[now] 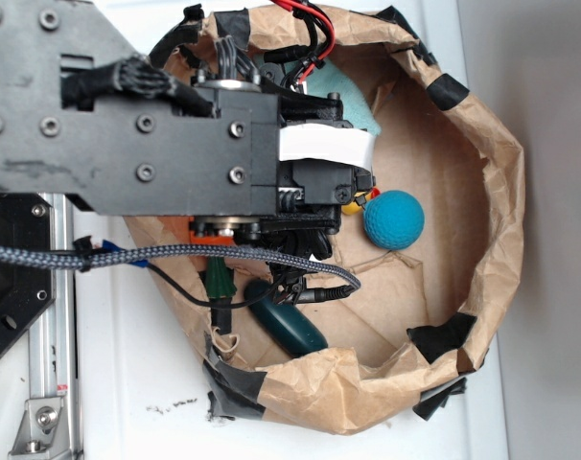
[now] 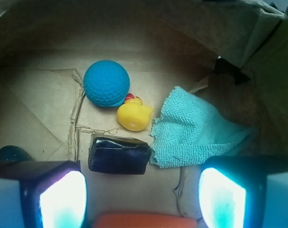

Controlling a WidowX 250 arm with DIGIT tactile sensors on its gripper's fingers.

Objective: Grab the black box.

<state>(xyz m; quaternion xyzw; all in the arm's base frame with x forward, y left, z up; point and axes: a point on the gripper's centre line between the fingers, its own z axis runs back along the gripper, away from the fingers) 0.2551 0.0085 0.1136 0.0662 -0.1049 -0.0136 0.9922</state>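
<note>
The gripper (image 2: 143, 199) hangs with fingers spread above the small glossy black box (image 2: 119, 154), which lies on the brown paper-lined bin floor (image 2: 34, 104) between them, just beside the teal cloth (image 2: 191, 128), positioned for straddling.

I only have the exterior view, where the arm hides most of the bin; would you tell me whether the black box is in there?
Observer: Yes. On the wrist view the black box lies flat on the cardboard floor, just ahead of the tool.
Operator: Thank you. Is the tool open?
Observer: It is open, with the box lying ahead of the gap between its pads, nearer the left one.
Operator: Is anything crowding the box?
Observer: A yellow duck sits just beyond it, and a teal cloth lies close at its right edge.
</note>
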